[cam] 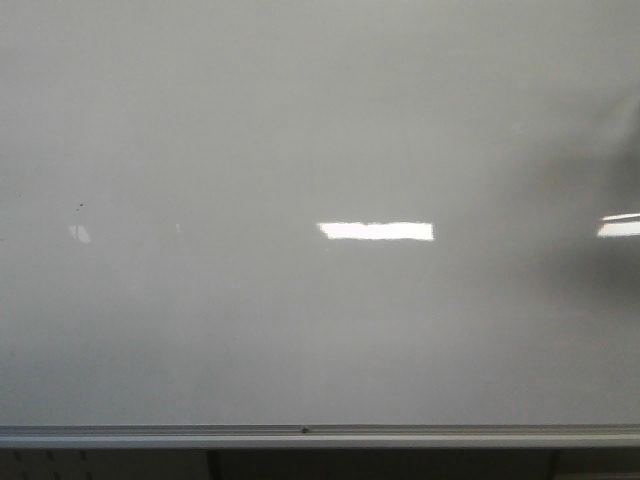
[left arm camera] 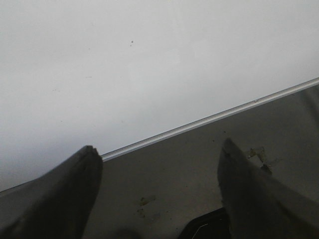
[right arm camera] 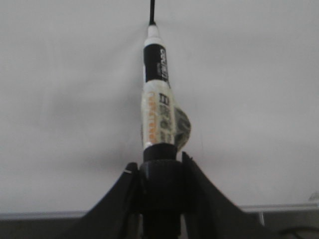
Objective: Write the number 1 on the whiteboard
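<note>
On my right wrist view, the right pincer (right arm camera: 158, 172) is clamped on the butt of a marker (right arm camera: 158, 104), whose black tip meets the whiteboard (right arm camera: 70, 99) beyond it. My left pincer (left arm camera: 159, 169) hangs with fingers (left arm camera: 70, 189) spread wide and nothing between them, near the silver rail (left arm camera: 209, 118). Ahead, the whiteboard (cam: 300, 130) fills the front view, glossy, with bright light reflections (cam: 376, 231).

Whiteboard (cam: 300, 120): glossy, pale grey-white, upright, unmarked in front view but for a tiny dark speck (cam: 80, 206) left of the bright reflection (cam: 376, 231); silver rail (cam: 320, 435) below.
</note>
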### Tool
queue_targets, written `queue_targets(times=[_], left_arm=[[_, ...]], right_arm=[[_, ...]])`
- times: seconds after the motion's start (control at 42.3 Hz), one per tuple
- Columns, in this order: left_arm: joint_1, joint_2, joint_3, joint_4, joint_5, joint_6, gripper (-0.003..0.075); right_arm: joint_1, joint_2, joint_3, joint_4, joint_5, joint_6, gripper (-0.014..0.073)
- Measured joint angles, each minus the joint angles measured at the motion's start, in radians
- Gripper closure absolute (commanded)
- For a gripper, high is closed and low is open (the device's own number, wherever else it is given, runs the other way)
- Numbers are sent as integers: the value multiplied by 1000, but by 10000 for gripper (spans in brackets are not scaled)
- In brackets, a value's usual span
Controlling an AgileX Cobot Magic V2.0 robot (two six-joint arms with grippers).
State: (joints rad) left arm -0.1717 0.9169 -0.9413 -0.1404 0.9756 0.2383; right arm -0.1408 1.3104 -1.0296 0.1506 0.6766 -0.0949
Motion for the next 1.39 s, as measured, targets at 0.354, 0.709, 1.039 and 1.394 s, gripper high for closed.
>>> queue_targets(times=[0.354, 0.709, 1.039, 1.394], left_arm=[[0, 0, 0, 0, 0, 0, 240], [-103, 28, -46, -209, 78, 288, 240], [-455, 140, -162, -267, 103, 490, 240], [-722, 372, -350, -174, 112, 545, 240]], right_arm=[[0, -12, -19, 0, 117, 0, 670], [114, -253, -31, 166, 457, -254, 670], [418, -267, -12, 360, 562, -572, 670], [553, -267, 7, 372, 566, -600, 670]])
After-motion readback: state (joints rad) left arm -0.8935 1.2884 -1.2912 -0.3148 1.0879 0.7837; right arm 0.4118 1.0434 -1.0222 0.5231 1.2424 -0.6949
